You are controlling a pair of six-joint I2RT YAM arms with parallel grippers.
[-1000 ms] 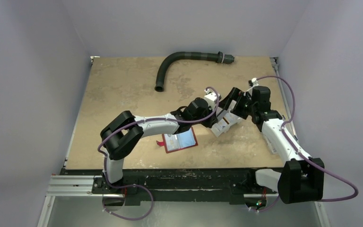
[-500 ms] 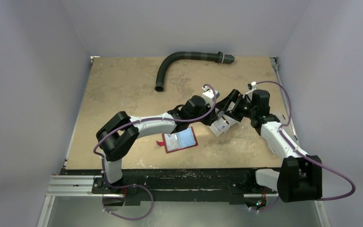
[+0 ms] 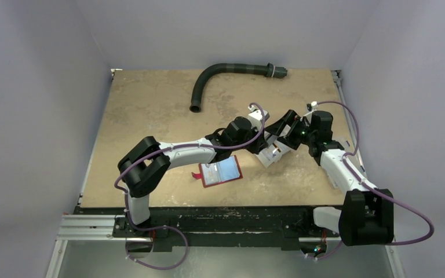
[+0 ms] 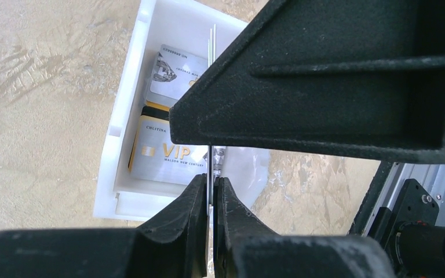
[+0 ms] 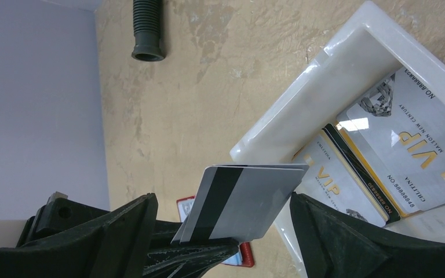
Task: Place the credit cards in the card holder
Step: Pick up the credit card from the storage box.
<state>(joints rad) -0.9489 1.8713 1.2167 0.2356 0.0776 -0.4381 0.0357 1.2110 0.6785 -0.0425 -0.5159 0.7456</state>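
Observation:
My left gripper [image 4: 210, 182] is shut on a thin stack of grey credit cards [image 5: 243, 200] with a black stripe and holds them upright above the white bin. In the left wrist view the cards [image 4: 211, 40] show edge-on. My right gripper [image 5: 223, 200] is open, with one finger on each side of the held cards and not touching them. The two grippers meet above the bin in the top view [image 3: 271, 143]. The dark-red card holder [image 3: 221, 171] lies open on the table, to the near left of the grippers. It also peeks out behind the cards in the right wrist view [image 5: 184, 206].
The white plastic bin [image 4: 124, 116] holds several more VIP cards [image 5: 405, 139] lying flat. A dark corrugated hose [image 3: 208, 75] curves along the far side of the table. The right gripper's finger [image 4: 324, 75] fills the upper right of the left wrist view.
Both wrists have shifted slightly. The right gripper has moved closer around the cards held by the left gripper. The card holder has not moved.

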